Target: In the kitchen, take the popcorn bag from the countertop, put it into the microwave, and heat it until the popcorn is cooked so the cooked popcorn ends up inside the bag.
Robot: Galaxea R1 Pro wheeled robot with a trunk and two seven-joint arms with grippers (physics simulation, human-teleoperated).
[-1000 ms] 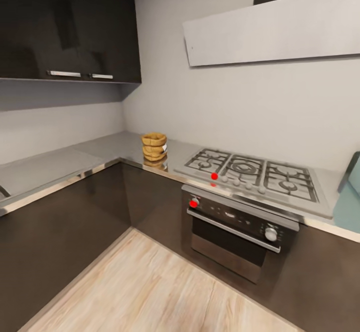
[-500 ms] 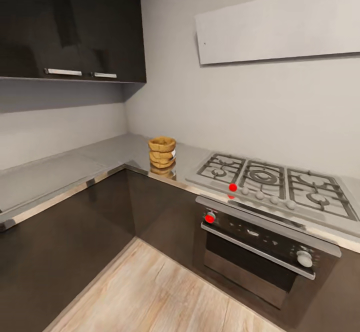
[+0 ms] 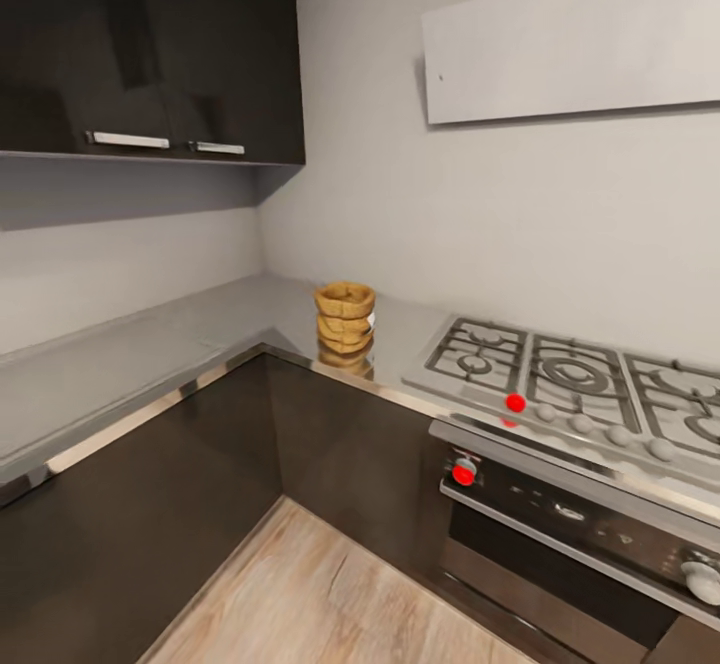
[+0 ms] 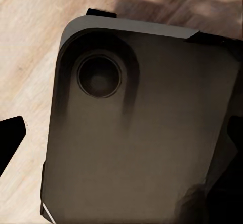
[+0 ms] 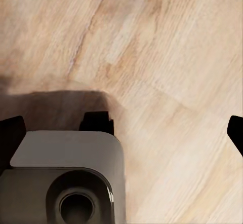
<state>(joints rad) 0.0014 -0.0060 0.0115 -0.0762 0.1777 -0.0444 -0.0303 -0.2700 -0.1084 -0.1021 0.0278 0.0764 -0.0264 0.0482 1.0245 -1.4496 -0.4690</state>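
Over in the corner of the L-shaped, smooth light-grey metallic table (image 3: 150, 344), the tan-brown wrinkled paper popcorn bag (image 3: 345, 316) is sitting upright, close to the table's thin steel front edge and just beside the ridged grey gas hob (image 3: 560, 379). Its reflection is showing on the shiny slab under it. Dark glossy wall cabinets (image 3: 150, 49) are hanging above the corner, and a flat white hood (image 3: 570, 39) is sticking out over the hob. A black oven with a steel handle (image 3: 590, 544) is sitting under the hob, with red knobs showing.

Both wrist cameras are looking down at the pale wood-plank floor (image 5: 167, 57) and a rounded grey-brown part of the robot base (image 4: 142, 133). Right gripper (image 5: 124, 130) fingers are spread wide apart, dark tips at opposite edges. Left gripper (image 4: 126, 135) fingers are looking apart too.
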